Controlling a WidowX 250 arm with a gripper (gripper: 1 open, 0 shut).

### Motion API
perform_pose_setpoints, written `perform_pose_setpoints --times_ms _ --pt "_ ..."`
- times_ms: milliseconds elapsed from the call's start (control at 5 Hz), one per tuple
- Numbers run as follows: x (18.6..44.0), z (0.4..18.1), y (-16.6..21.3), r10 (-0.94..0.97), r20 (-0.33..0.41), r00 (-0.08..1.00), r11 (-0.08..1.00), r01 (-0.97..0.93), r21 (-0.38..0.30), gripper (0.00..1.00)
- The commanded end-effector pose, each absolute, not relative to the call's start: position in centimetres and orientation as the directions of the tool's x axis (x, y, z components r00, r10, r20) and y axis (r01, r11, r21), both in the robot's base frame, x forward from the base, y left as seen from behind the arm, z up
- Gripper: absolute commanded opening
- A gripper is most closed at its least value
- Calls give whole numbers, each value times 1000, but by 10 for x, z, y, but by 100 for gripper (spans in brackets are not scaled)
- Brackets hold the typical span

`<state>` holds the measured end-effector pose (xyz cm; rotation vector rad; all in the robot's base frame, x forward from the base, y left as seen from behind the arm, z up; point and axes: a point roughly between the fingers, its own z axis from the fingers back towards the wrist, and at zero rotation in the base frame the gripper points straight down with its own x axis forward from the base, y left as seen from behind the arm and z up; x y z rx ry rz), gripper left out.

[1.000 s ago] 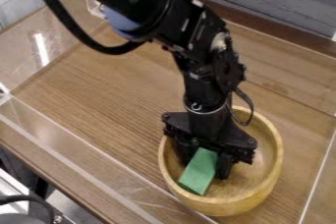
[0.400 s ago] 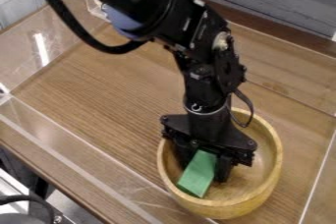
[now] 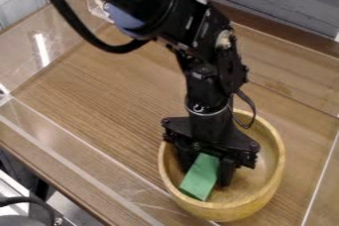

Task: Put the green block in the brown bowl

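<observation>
Nothing much has moved since the pic a sec ago: the arm, the tool and the block sit in about the same spots. Maybe the block hangs a tiny bit lower in the bowl, but it's hard to be sure.

The black robot arm [image 3: 172, 32] comes in from the top left and bends down over the brown bowl [image 3: 272, 170]. The tool [image 3: 208, 159] points straight down, w/ its black fingers [image 3: 176, 147] inside the bowl's rim. The two sides of the tool are squeezed on the green block [image 3: 201, 177], one on each side of its top end. The top of the block is hidden btwn them.

The green block is tilted, w/ its low end down in the bowl, near the front left part of the inside. Can't tell if that end touches the bottom of the bowl or hangs just over it.

The brown bowl sits on the wood bench [image 3: 106, 91], near the front right corner. A clear plastic wall [image 3: 79, 156] runs along the front edge of the bench, just beside the bowl. A black cable [image 3: 59, 17] loops off the arm at the top left.
</observation>
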<state>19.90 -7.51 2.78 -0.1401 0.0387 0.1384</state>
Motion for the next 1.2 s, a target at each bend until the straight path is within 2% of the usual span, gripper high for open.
perform_pose_setpoints --times_ms 0,1000 --pt "198 34 -75 140 -55 989 979 -147 -144 0" --pt "196 49 -72 150 -91 984 976 -162 -147 0"
